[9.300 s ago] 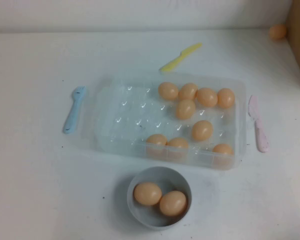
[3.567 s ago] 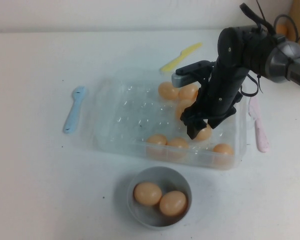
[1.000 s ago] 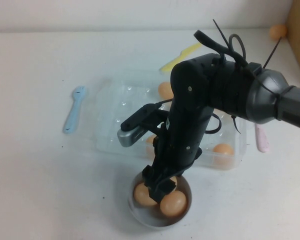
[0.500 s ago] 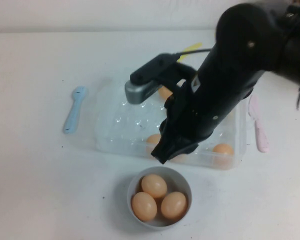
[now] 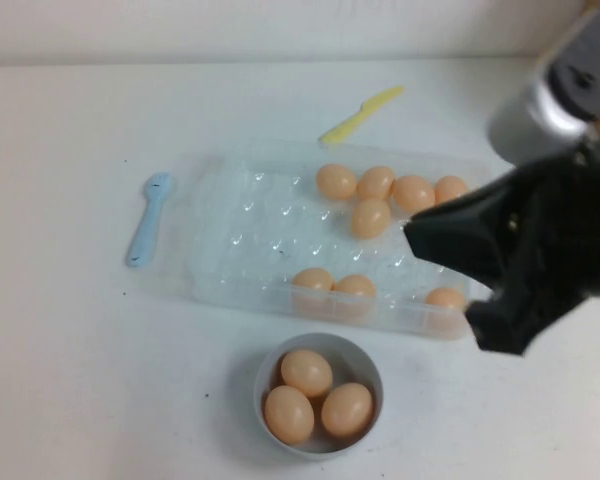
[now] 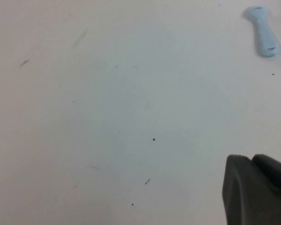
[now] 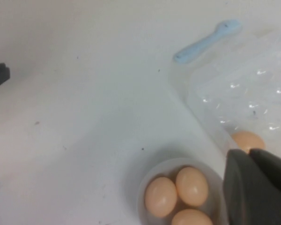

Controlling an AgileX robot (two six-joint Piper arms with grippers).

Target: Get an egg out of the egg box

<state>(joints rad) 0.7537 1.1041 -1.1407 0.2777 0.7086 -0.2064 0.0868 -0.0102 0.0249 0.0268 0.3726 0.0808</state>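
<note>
The clear egg box (image 5: 242, 235) lies mid-table and holds several peach-tan eggs, such as one egg (image 5: 371, 217) toward its right half. The box (image 7: 253, 89) and one of its eggs (image 7: 247, 140) also show in the right wrist view. My right gripper (image 7: 251, 154) is shut and empty. It hangs high above the table's right side, beside the bowl and over the box's right end; its arm (image 5: 525, 255) is a large dark blur there. My left gripper (image 6: 251, 160) is shut and empty over bare table, out of the high view.
A round grey bowl (image 5: 366, 363) in front of the box holds three eggs (image 5: 307, 371). A blue spoon (image 5: 148, 218) lies left of the box. A yellow knife (image 5: 361, 114) lies behind it. The arm hides the box's right end.
A third egg now lies in the bowl. My right arm has lifted off the bowl and swung up and to the right. One egg fewer shows in the box.
</note>
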